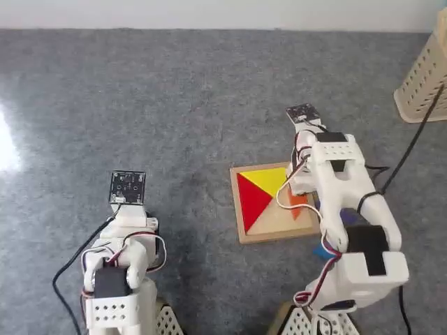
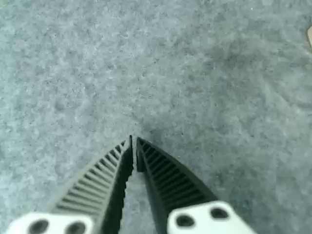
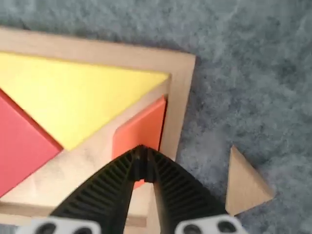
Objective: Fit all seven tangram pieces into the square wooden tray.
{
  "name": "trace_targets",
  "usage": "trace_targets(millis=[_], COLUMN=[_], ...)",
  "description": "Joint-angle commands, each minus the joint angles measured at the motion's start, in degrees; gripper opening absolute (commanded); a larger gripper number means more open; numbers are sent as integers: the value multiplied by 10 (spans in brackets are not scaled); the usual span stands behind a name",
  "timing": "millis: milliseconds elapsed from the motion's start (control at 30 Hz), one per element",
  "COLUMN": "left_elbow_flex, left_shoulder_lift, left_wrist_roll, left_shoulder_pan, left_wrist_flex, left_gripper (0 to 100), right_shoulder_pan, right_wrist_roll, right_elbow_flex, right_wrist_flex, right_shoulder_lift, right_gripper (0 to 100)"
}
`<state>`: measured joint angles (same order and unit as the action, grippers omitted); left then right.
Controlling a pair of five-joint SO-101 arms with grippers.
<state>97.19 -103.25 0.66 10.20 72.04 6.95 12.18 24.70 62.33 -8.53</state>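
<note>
Three pieces: yellow (image 3: 83,92), red (image 3: 19,141), orange (image 3: 141,129), seated in tray (image 3: 178,97).
Right end effector (image 3: 143,156): closed, held over orange.
Left end effector (image 2: 134,144): closed, over worktop (image 2: 146,58).

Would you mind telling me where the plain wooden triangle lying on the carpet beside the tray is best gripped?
Come straight down from above: the wooden triangle lies flat on the carpet, apart from the tray, with bare carpet around it. Probably pinch across its two side faces near the middle, not at the pointed tip.

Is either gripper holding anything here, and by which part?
Nothing is held. The left gripper is shut over carpet; the right gripper is shut above the orange piece.
</note>
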Motion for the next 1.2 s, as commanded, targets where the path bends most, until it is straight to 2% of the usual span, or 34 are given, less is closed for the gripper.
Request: trace_targets(millis=[0, 367, 600, 800, 933, 1033, 1167], left_elbow_flex=[-7, -7, -7, -7, -7, -7, -7], left_shoulder_lift=[-10, -10, -10, -10, -10, -10, -10], left_wrist_roll=[-4, -4, -4, -4, -4, -4, -4], left_shoulder_pan=[0, 0, 0, 0, 0, 0, 0], left_wrist_flex=[3, 3, 3, 3, 3, 3, 3], left_gripper=[12, 12, 12, 12, 12, 12, 12], right_shoulder_pan=[-7, -43, -41, -42, -36, -42, -85], right_wrist_roll=[11, 8, -4, -2, 47, 73, 120], right_elbow_flex=[-50, -124, -114, -44, 26, 72, 127], right_wrist_flex=[-4, 9, 87, 112, 147, 170, 145], right_shoulder_lift=[-50, -71, 56, 196, 242, 246, 251], right_gripper=[6, 6, 6, 6, 12, 87, 184])
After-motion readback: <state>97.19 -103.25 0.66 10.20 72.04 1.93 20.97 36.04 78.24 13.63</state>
